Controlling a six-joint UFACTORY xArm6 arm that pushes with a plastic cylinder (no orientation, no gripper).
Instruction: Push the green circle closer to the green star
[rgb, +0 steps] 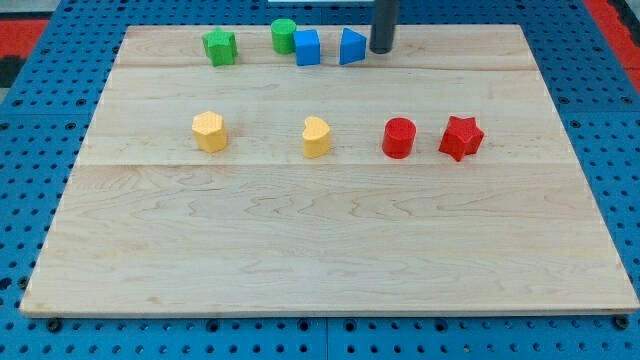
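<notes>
The green circle (284, 35) stands near the view's top, left of centre. The green star (220, 46) lies a short way to its left, with a gap between them. A blue cube (307, 47) touches the green circle's right side. A blue triangular block (351, 46) sits to the right of the cube. My tip (382, 50) is just right of that blue triangular block, close to it, and well to the right of the green circle.
A yellow hexagon (209, 131), a yellow heart (316, 137), a red cylinder (398, 138) and a red star (461, 138) stand in a row across the middle of the wooden board (320, 250). Blue pegboard surrounds the board.
</notes>
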